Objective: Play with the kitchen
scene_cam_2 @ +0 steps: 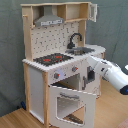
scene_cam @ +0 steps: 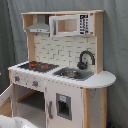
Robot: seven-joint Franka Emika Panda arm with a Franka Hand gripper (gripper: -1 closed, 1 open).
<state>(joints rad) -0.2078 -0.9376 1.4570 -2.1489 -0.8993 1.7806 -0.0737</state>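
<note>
**Oven door open, arm at the front of the toy kitchen**

You have the large white and light-wood toy kitchen (scene_cam: 60, 70) standing upright against a grey curtain (scene_cam: 116, 45), visible in both exterior views. In the second exterior view it rests on a wooden floor (scene_cam_2: 20, 119). On its worktop you see the black hob with red rings (scene_cam: 36, 65), and beside it the metal sink (scene_cam: 72, 73) with the black curved faucet (scene_cam: 85, 59) rising behind the basin. Above sits the grey hood (scene_cam: 39, 26), next to a white microwave-style cabinet (scene_cam: 67, 24). Behind the worktop runs a white tiled back wall (scene_cam: 60, 49).

In the second exterior view, the white windowed oven door (scene_cam_2: 70, 102) hangs swung out sideways, leaving the oven cavity open. The row of knobs (scene_cam_2: 67, 72) sits just above it.

The white robot arm (scene_cam_2: 112, 74) reaches in from the second exterior view's right, its gripper (scene_cam_2: 91, 76) well out in front of the kitchen, clear of the front panel. You cannot tell from here how the gripper is set, but it is not in contact with the panel.
</note>
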